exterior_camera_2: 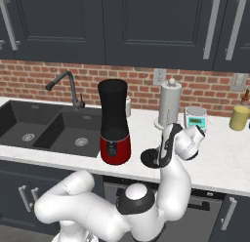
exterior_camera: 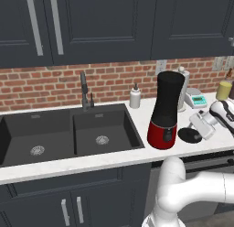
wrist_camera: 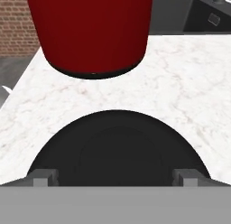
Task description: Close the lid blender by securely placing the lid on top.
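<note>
The blender (exterior_camera: 165, 110) stands upright on the white marble counter (exterior_camera: 137, 153), just right of the dark double sink (exterior_camera: 68, 134), its tall black jar open at the top and its rounded red base near the counter's front edge. The lid (exterior_camera: 189, 135) lies flat on the counter close beside the blender's base, on the side away from the sink, apart from the red base by a strip of bare marble. The end effector (wrist_camera: 115, 175) is down low at the lid; in the hand view its two fingertips (wrist_camera: 43, 177) stand wide apart at either side of the black disc, near its rim, and whether they press on it cannot be told. Behind the blender along the brick wall stand a white soap bottle (exterior_camera: 135, 97), a paper towel roll (exterior_camera_2: 169, 103) and a small kitchen scale (exterior_camera_2: 196, 117).
</note>
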